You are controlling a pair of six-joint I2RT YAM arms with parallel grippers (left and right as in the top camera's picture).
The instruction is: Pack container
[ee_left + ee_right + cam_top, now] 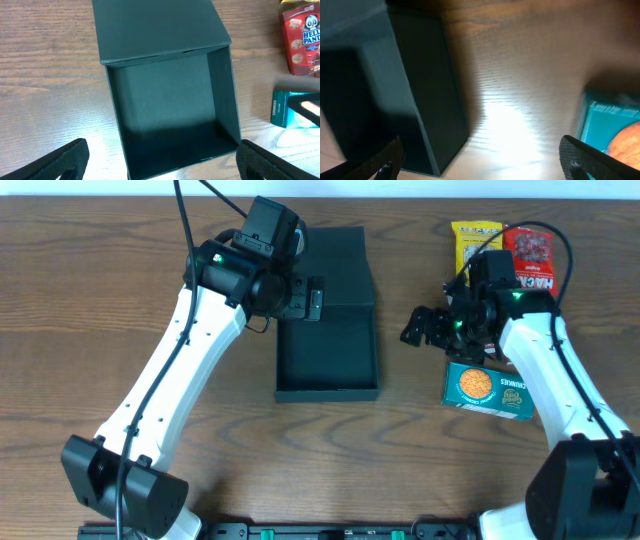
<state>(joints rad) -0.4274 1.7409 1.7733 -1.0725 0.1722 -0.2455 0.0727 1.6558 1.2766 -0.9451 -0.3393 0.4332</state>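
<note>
My left gripper hangs spread wide and empty over the container. It sits mid-table, lid folded back toward 12 o'clock so its bare floor is reachable. My right gripper, also agape and empty, waits at its 3 o'clock beside the teal cookie box, probably my first pick.

Dark container lies open and empty, lid flap flat behind.
</note>
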